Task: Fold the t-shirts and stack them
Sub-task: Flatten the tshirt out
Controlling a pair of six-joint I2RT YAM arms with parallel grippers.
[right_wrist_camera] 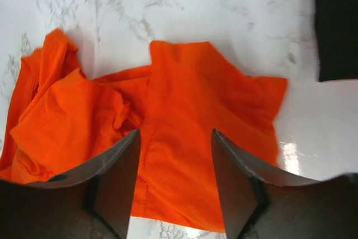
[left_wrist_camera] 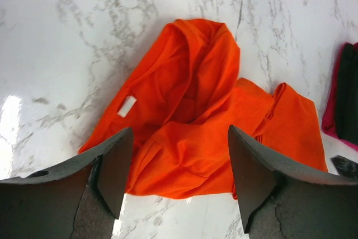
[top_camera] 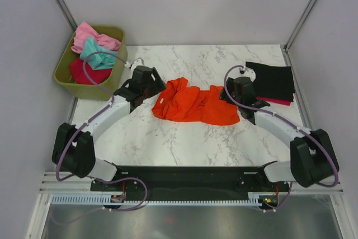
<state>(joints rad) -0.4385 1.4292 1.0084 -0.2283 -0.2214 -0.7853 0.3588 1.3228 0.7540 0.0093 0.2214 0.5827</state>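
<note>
A bright orange t-shirt lies crumpled in the middle of the marble table; it also shows in the left wrist view and the right wrist view. My left gripper is open and empty, just left of the shirt's left end. My right gripper is open and empty above the shirt's right end. A folded black shirt lies on a crimson one at the right. Pink, teal and dark red shirts lie in the bin.
The olive-green plastic bin stands on the table's back left corner. Grey walls close in the back and both sides. The arm bases sit on a black rail at the near edge.
</note>
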